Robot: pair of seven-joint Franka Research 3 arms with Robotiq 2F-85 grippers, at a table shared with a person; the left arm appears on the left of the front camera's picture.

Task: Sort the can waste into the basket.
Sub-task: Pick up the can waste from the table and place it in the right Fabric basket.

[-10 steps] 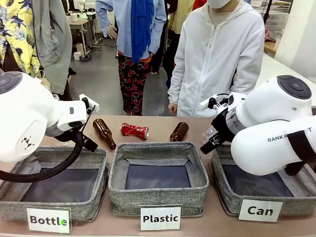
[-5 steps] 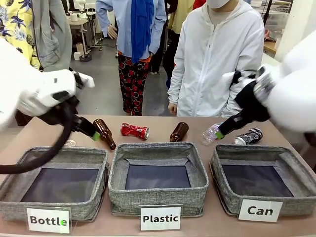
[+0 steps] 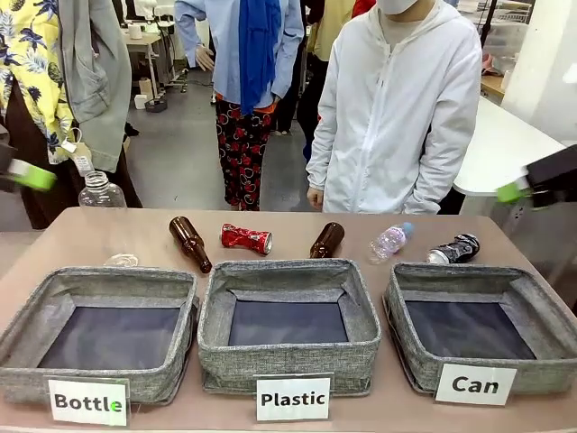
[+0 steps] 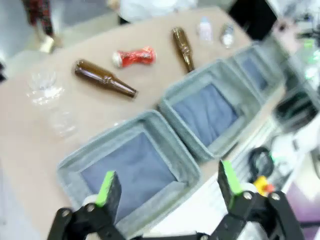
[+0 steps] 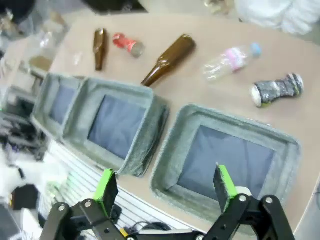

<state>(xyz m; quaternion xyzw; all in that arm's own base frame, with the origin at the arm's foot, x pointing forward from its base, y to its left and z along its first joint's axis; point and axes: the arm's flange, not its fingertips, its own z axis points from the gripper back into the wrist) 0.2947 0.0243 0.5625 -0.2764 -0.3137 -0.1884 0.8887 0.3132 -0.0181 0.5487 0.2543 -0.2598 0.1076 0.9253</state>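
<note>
The shiny red can (image 3: pixel 246 238) lies on the table behind the middle basket. The black and silver can (image 3: pixel 453 249) lies just behind the grey basket (image 3: pixel 451 271) labelled "Can" at the right, whose dark bottom holds nothing. My left gripper (image 3: pixel 27 174) is high at the left edge and my right gripper (image 3: pixel 518 191) high at the right edge, both far from the cans. From the left wrist, my left gripper (image 4: pixel 167 187) is open above the baskets, the red can (image 4: pixel 134 56) far off. My right gripper (image 5: pixel 165 187) hangs open over the Can basket (image 5: pixel 240 119), with the black can (image 5: pixel 276 90) beyond it.
Two brown bottles (image 3: pixel 190 243) (image 3: pixel 327 240) and a clear plastic bottle (image 3: pixel 389 241) lie behind the baskets. Another clear bottle (image 3: pixel 99 191) stands at the back left. The "Bottle" basket (image 3: pixel 99 275) and "Plastic" basket (image 3: pixel 288 268) sit left of the Can basket. A person in white (image 3: pixel 397 108) stands opposite.
Both arms have swung up and outward from over the table to the picture's edges, uncovering the black can and the plastic bottle. Neither can has moved.
</note>
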